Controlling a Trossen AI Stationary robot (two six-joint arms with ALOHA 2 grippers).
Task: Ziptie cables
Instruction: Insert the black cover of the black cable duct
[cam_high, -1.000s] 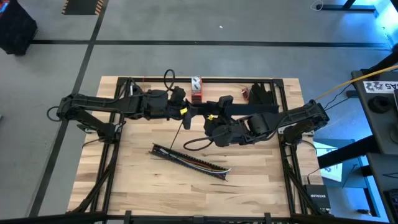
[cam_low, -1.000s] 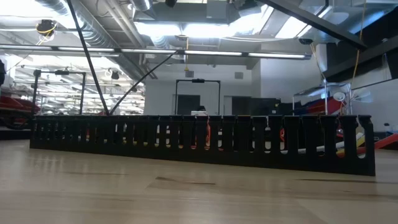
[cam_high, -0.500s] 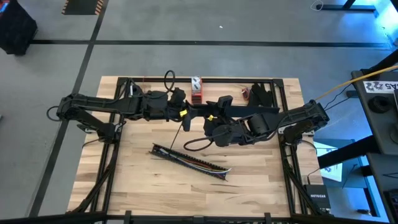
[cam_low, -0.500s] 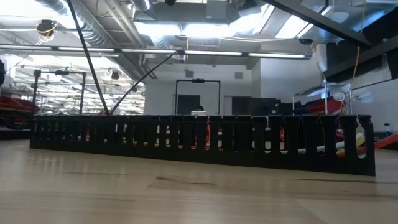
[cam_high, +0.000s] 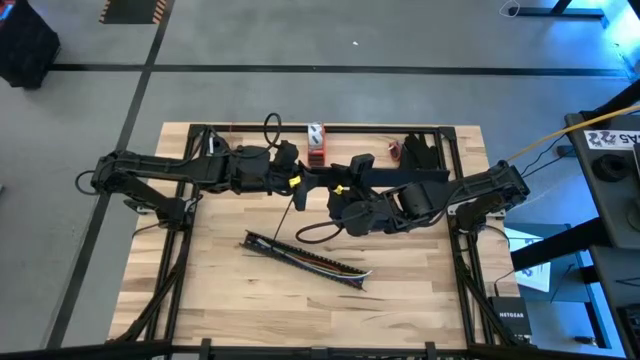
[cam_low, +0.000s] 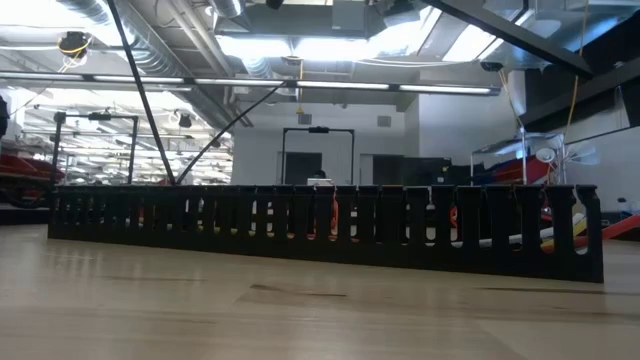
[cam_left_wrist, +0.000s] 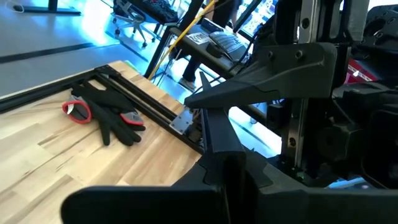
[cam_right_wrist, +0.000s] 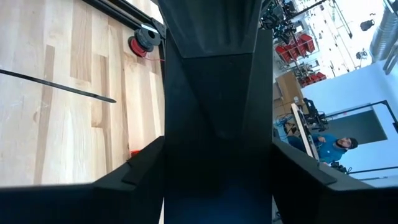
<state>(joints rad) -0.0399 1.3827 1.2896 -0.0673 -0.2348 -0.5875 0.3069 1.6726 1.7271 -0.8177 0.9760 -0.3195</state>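
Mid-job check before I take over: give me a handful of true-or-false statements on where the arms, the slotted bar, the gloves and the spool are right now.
1. The black slotted bar lies diagonally on the table, nearer its front edge than both arms. True.
2. The black gloves lie at the table's front left corner. False: they lie at the back, right of centre.
3. The left gripper and the right gripper are at opposite table ends. False: they meet near the centre.
4. A red spool sits on the wood by the frame rail. True.
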